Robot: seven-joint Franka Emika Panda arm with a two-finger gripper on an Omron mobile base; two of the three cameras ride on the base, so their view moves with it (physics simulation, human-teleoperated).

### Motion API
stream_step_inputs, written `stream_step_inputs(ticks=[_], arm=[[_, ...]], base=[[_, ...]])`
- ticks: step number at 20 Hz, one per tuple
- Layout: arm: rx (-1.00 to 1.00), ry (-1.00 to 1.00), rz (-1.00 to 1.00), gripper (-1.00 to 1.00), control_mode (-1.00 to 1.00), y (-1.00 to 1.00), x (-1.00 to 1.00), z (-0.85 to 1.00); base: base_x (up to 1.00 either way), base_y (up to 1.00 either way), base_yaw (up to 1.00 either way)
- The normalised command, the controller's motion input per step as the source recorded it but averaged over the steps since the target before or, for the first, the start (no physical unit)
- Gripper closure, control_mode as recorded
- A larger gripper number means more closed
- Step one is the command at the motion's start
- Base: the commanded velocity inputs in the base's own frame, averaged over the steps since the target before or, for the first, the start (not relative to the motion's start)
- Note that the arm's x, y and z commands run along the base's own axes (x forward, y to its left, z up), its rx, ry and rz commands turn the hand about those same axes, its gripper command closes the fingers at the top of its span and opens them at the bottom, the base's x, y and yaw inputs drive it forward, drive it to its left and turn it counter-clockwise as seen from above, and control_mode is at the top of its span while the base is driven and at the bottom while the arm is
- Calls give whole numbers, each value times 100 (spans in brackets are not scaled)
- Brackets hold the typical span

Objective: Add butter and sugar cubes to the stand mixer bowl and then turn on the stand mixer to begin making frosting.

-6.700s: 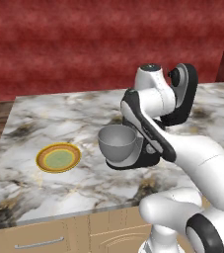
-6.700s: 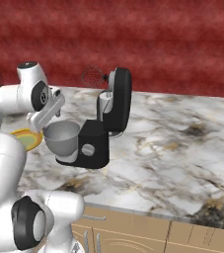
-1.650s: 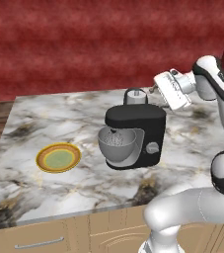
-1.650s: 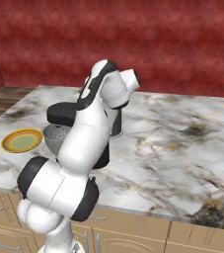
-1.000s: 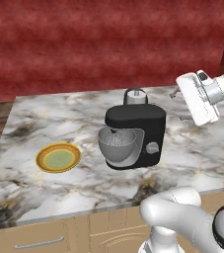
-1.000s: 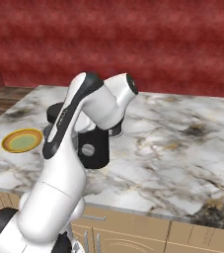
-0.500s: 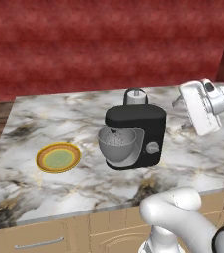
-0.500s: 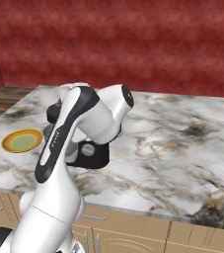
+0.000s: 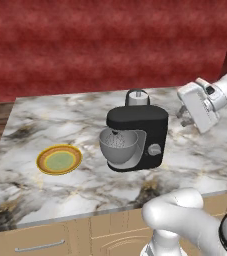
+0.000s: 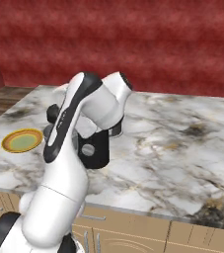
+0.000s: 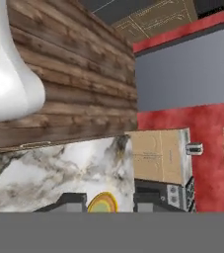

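The black stand mixer (image 9: 137, 131) stands mid-counter with its head down over the grey stand mixer bowl (image 9: 119, 149). The whisk sits inside the bowl. The round grey knob (image 9: 155, 149) faces me on its side, and the knob (image 10: 88, 150) also peeks out beside my arm in the right base view. My gripper (image 9: 184, 116) hangs to the right of the mixer head, apart from it, with the jaws a little apart and nothing between them. The butter and the sugar cubes are hidden.
A yellow-rimmed green plate (image 9: 59, 160) lies left of the mixer, with the plate (image 10: 22, 140) at the counter's left in the right base view. A red wall runs behind the marble counter (image 9: 205, 155). My own arm (image 10: 84, 118) covers most of the mixer there.
The mixer head, raised in the oldest frames, is down over the bowl. Over the last second and a half my hand has stayed to the right of the mixer.
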Motion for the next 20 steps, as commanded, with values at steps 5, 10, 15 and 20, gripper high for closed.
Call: stream_step_inputs(ticks=[5, 10, 15, 20], arm=[[-24, -57, 19, 100, -100, 0, -19, -37], [-23, -52, 10, 100, -100, 0, -1, -72], [-13, -33, 5, 100, -100, 0, 4, -59], [-7, -4, 0, 100, -100, 0, 41, -20]], base=[[0, 0, 0], [0, 0, 0], [0, 0, 0], [0, 0, 0]])
